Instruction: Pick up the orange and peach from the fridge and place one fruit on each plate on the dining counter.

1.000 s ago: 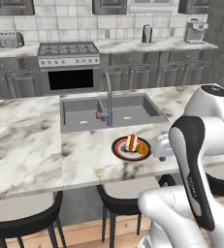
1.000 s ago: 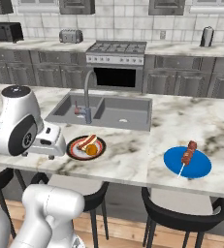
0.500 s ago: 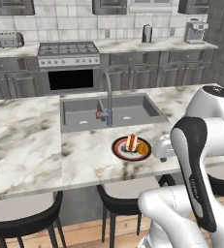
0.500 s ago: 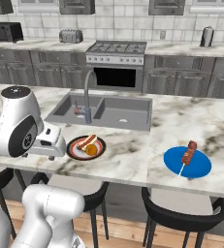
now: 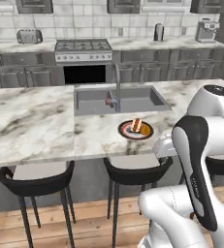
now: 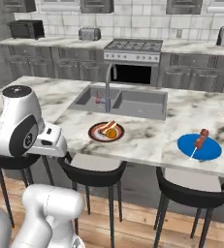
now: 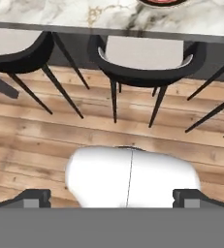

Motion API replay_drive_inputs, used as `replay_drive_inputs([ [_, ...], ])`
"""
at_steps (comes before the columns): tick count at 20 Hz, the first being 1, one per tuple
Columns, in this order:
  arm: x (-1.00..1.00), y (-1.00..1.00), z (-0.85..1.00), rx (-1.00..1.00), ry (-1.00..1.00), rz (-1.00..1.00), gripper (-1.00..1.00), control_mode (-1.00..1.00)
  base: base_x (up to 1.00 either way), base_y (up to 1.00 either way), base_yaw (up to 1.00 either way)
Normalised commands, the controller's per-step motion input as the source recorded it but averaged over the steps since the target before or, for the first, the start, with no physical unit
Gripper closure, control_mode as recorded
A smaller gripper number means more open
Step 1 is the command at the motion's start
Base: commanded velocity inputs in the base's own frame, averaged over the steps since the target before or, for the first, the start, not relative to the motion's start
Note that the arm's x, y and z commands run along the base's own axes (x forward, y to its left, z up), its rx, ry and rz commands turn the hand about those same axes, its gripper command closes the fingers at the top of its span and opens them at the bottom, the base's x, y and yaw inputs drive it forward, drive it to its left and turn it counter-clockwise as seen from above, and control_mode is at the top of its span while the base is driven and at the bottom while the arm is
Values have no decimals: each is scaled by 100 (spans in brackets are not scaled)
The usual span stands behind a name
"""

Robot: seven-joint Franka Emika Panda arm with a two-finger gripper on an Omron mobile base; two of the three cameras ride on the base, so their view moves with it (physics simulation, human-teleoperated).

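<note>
Marbled dining counter (image 6: 147, 138) bears both plates (image 6: 199, 147); pincer (image 7: 111, 197) wide open, empty.

A: Left base view: from behind the arm, left side, looking forward and down across the dining counter (image 5: 31, 121) to the stove wall.

B: Right base view: same, from the right. Both share the sink (image 6: 128, 101) and the ringed plate (image 6: 106, 131).

A: Hand view: points straight down, high over the floor and the robot's base, stools and the counter's edge at the top.
</note>
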Motion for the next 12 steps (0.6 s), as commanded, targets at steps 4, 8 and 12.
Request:
replay_drive_inputs([
  [4,0,0,0,0,0,0,-100,100,-23,81,82],
  [8,0,0,0,0,0,0,-100,100,0,60,100],
  [12,0,0,0,0,0,0,-100,100,8,61,93],
])
